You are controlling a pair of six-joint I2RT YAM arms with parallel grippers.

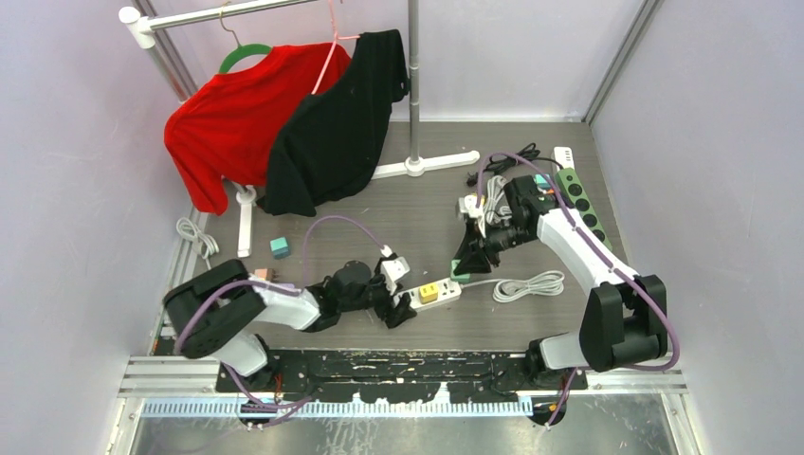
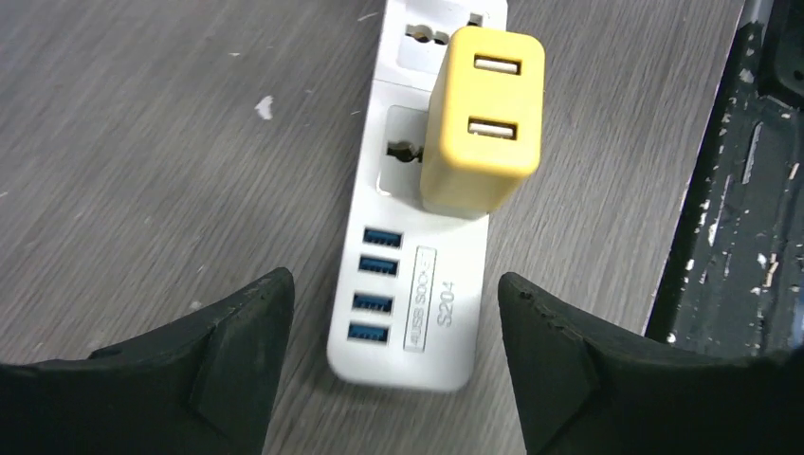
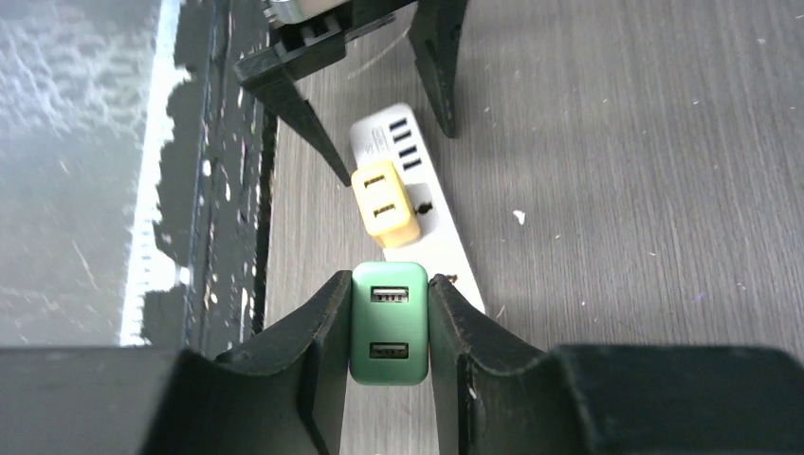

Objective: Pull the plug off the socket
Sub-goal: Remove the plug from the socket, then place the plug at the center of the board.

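A white power strip [image 1: 442, 293] lies on the table near the front middle. A yellow plug [image 1: 429, 292] stands in it, and a green plug [image 1: 459, 277] is held in the air above its right end. My right gripper [image 1: 467, 260] is shut on the green plug [image 3: 390, 322], its fingers pressed on both sides. The green plug is out of the strip. The strip [image 3: 446, 237] and the yellow plug [image 3: 383, 201] lie just beyond it. My left gripper [image 2: 393, 284] is open, its fingers either side of the USB end of the strip [image 2: 410, 313], apart from it. The yellow plug [image 2: 484, 118] stands ahead of it.
A coiled white cable [image 1: 529, 284] lies right of the strip. A green power strip [image 1: 580, 199] and black cables are at the back right. A clothes rack with a red shirt [image 1: 232, 123] and a black shirt [image 1: 337, 128] stands at the back left. A black rail [image 2: 730, 218] runs along the front edge.
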